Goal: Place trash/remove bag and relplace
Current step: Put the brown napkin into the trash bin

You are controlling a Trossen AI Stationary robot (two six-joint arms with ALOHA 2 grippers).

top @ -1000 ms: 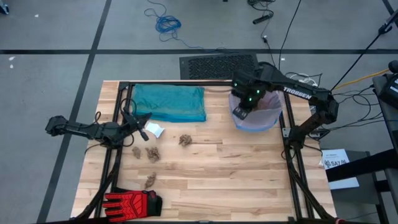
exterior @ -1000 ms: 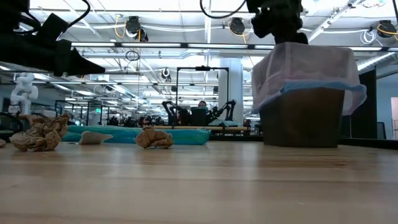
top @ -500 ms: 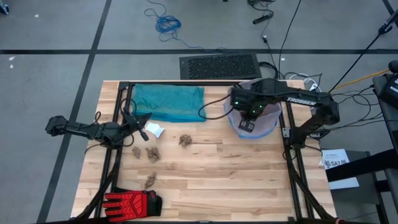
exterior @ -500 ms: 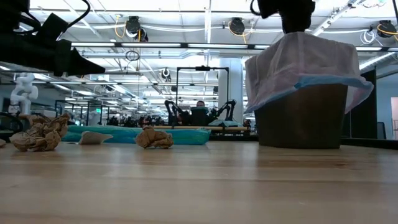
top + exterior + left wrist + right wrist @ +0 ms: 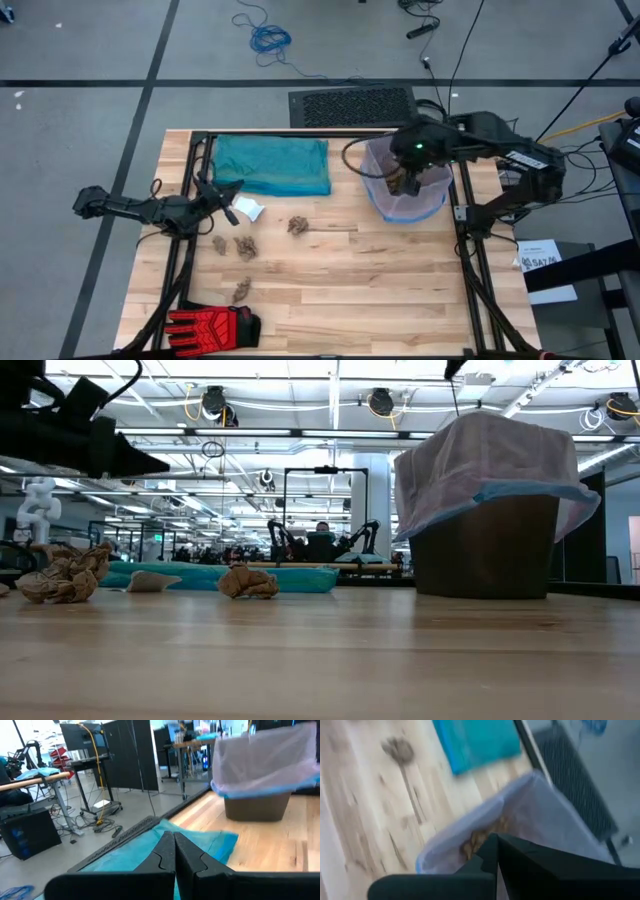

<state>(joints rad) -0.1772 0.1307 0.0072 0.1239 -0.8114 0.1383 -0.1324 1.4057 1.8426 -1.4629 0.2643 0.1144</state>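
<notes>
Pale wooden bench [image 5: 400, 290] under workshop lights: a dark bin lined with a translucent lilac-pink plastic bag, blue-rimmed [image 5: 405, 190], stands upright near the far right corner, mouth up, crumpled tan paper wads [image 5: 480, 837] inside. Four more loose brown wads [image 5: 243, 247] lie left of centre. A flat teal-green plastic bag [image 5: 274, 164] stretches along the far edge. Right gripper [image 5: 410, 185] hangs over the bin, fingers together, empty; left gripper [image 5: 232, 212], likewise closed, waits near the left edge.
</notes>
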